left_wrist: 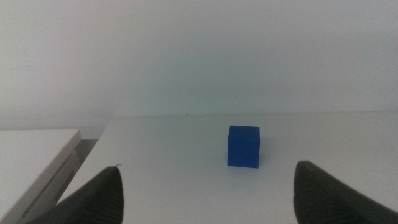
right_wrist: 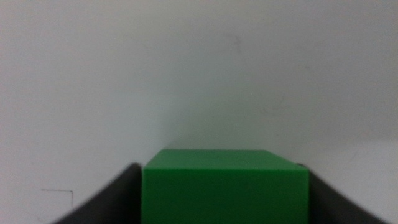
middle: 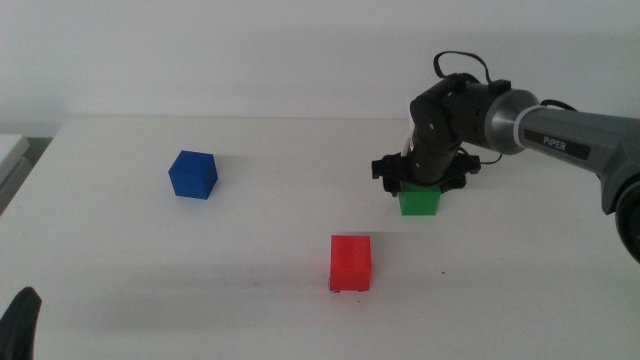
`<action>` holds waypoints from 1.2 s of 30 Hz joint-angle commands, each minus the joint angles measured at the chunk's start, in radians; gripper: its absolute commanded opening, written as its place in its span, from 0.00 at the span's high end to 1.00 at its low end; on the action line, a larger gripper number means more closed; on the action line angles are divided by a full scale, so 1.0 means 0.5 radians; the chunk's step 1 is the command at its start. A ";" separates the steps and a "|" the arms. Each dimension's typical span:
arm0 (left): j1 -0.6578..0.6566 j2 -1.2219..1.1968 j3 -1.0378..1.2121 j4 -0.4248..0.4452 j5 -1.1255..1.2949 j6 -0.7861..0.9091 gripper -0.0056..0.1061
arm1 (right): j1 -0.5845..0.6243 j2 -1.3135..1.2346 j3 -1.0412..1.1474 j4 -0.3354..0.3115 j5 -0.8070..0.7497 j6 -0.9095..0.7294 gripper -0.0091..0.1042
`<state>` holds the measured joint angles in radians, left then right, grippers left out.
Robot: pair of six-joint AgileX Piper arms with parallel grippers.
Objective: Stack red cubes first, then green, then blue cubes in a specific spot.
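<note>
The red cube (middle: 351, 263) stands on the white table at front centre, with small dark scuffs (middle: 346, 291) at its base. The green cube (middle: 421, 203) rests on the table to its right rear. My right gripper (middle: 420, 185) is down over the green cube. In the right wrist view its jaws press both sides of the green cube (right_wrist: 224, 193), so the right gripper (right_wrist: 221, 168) is shut on it. The blue cube (middle: 193, 174) sits alone at left rear. My left gripper (middle: 20, 325) waits at the bottom left corner. In the left wrist view the left gripper (left_wrist: 209, 167) is open and empty, facing the blue cube (left_wrist: 243, 146).
A second white surface (middle: 10, 150) adjoins the table's left edge, also seen in the left wrist view (left_wrist: 37, 162). A white wall runs behind the table. A thin dark line mark (right_wrist: 59, 193) lies on the tabletop near the green cube.
</note>
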<state>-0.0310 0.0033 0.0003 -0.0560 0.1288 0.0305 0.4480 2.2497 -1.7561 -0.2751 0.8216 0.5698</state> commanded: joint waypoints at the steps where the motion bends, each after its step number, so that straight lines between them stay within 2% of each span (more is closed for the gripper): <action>1: 0.002 -0.007 -0.001 -0.010 -0.026 -0.008 0.11 | -0.029 0.002 0.001 0.000 -0.013 0.020 0.49; 5: 0.002 -0.007 -0.001 -0.010 -0.026 -0.008 0.11 | -0.035 -0.030 0.001 0.010 0.050 0.034 0.75; 7: 0.002 -0.007 -0.001 -0.010 -0.026 -0.008 0.11 | -0.010 -0.123 0.001 0.010 0.113 0.034 0.82; 15: 0.002 -0.007 -0.001 -0.010 -0.026 -0.003 0.11 | 0.369 -0.506 0.001 -0.164 0.518 0.287 0.83; 23: 0.002 -0.007 -0.001 -0.010 -0.026 -0.003 0.11 | 0.711 -0.458 0.001 -0.165 0.564 0.627 0.83; 33: 0.002 -0.007 -0.001 -0.010 -0.026 -0.003 0.11 | 0.797 -0.379 0.001 -0.201 0.617 0.767 0.83; 36: 0.002 -0.007 -0.001 -0.010 -0.026 -0.009 0.11 | 0.797 -0.367 0.001 -0.249 0.663 0.811 0.83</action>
<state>-0.0310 0.0033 0.0003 -0.0560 0.1288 0.0305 0.8464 2.0715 -1.7580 -0.3681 1.1335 0.9603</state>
